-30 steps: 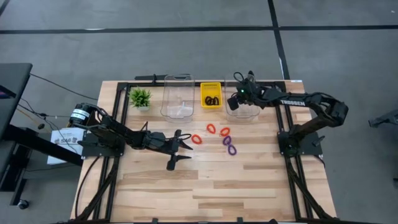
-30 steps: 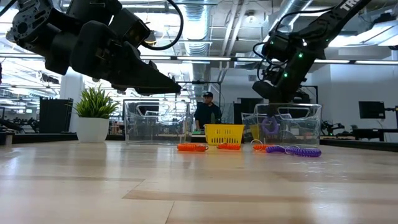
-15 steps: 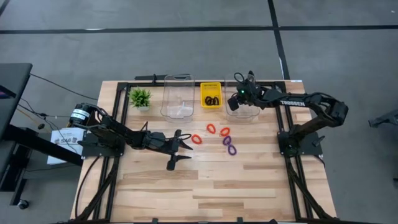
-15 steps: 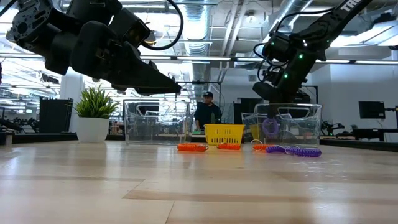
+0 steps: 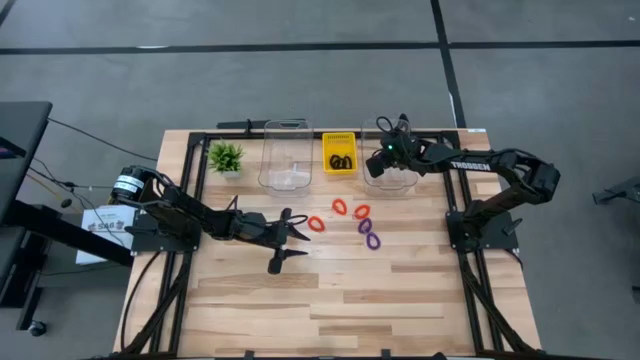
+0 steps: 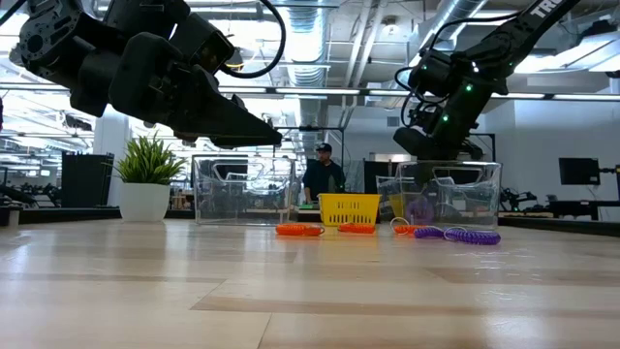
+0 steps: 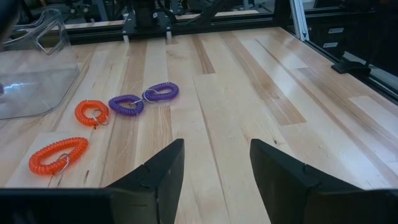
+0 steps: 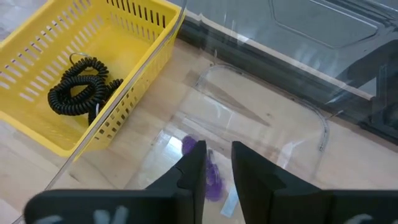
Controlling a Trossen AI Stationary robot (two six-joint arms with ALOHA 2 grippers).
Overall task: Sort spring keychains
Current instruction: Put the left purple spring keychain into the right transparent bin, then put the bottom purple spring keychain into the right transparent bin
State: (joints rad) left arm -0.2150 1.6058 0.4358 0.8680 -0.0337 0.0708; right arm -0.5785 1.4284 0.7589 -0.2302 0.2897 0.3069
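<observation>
The right gripper (image 8: 214,163) hung part-open over the right clear bin (image 5: 390,178), a purple keychain (image 8: 211,177) beneath it, while 5 springy, light keychains (image 5: 344,216) lay mid-table beside the part-open left gripper (image 5: 290,240), likely best pinched across 1 coil.

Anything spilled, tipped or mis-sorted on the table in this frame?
Nothing stands out. Black keychains lie in the yellow basket, a purple keychain is in the right clear bin under the right gripper, and unsorted keychains lie flat.
</observation>
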